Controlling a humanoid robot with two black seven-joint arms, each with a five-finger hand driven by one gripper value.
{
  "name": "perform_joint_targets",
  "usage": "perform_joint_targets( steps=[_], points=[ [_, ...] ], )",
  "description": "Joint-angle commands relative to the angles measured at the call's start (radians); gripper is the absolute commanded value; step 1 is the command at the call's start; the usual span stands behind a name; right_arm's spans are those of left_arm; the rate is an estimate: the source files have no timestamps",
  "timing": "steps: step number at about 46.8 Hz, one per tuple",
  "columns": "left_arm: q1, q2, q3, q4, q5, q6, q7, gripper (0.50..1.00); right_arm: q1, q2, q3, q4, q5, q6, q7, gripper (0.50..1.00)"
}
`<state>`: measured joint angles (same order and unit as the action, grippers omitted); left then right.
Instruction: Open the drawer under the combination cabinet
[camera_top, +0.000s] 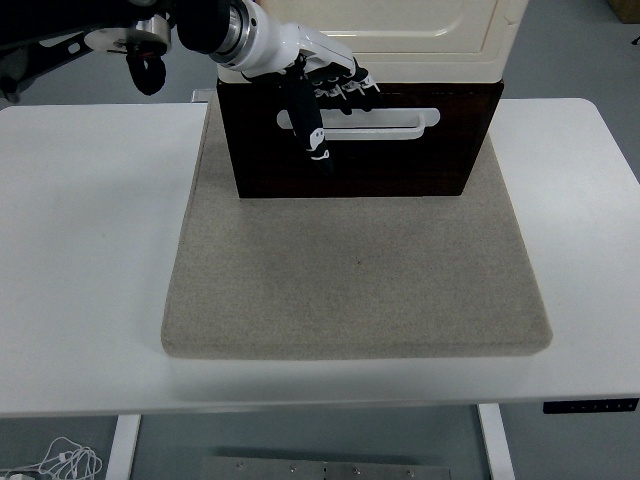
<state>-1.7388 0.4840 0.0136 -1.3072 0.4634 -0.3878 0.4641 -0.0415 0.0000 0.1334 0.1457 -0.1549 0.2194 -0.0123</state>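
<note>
The dark brown drawer (355, 160) sits under the cream cabinet (400, 40) at the far middle of the grey mat (355, 270) on the white surface (90, 250). The cabinet's top is cut off by the picture's edge. The left hand (320, 90) covers the left end of the white handle (385, 122), fingers open just above the slot, thumb hanging down; they are not gripping it.

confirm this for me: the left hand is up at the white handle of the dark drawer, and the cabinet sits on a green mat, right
Not quite: the mat is beige-grey, not green, as the head view shows. The rest holds: the left hand is up at the white handle of the dark drawer, under the cream cabinet.
</note>
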Motion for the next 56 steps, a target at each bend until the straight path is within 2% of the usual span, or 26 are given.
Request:
perform_joint_targets(
  steps=[1,35,56],
  points=[
    [0.01,-0.005,0.0,0.002,0.0,0.001,0.001,1.0,0.0,0.0,0.0,0.0,0.0,0.0,0.0,0.926],
    [0.059,-0.059,-0.009,0.039,0.032,0.055,-0.001,1.0,0.0,0.0,0.0,0.0,0.0,0.0,0.0,0.926],
    [0.074,-0.07,-0.015,0.062,0.052,0.063,-0.001,1.0,0.0,0.0,0.0,0.0,0.0,0.0,0.0,0.926]
  ],
)
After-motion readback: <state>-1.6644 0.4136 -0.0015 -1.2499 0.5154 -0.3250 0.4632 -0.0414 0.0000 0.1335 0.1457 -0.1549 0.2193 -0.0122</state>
